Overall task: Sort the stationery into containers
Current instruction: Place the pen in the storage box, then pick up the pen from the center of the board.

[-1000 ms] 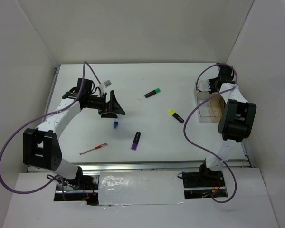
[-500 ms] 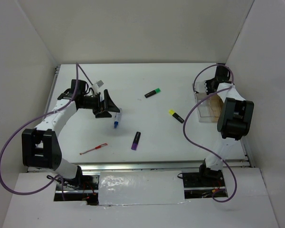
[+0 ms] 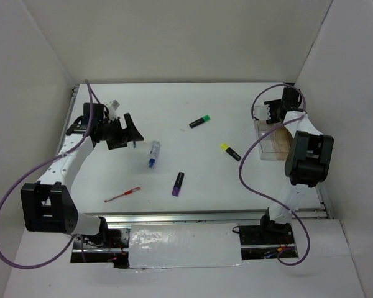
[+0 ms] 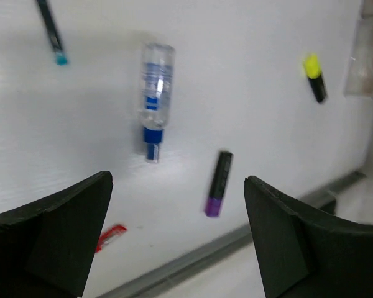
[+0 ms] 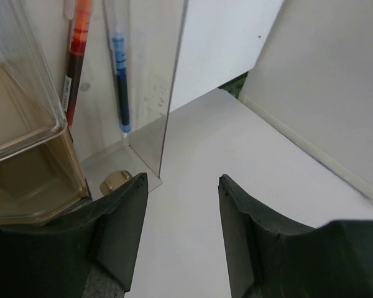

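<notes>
Overhead: a fixed camera set high at the near side looks down and forward across the whole white table [image 3: 193, 112]. The left wrist camera hangs some way above the table's left part, angled downward. The glue tube [image 4: 156, 93], purple highlighter [image 4: 217, 192] and yellow highlighter [image 4: 314, 77] it sees also show from overhead. The right wrist camera sits close beside the clear box [image 5: 25, 124] at the far right corner, which the overhead view also takes in.

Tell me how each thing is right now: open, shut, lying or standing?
Left end effector: open, empty.
Right end effector: open, empty.
White-blue tube: lying on table.
Purple highlighter: lying on table.
Green highlighter: lying on table.
Yellow highlighter: lying on table.
Red pen: lying on table.
Clear box: upright on table.
</notes>
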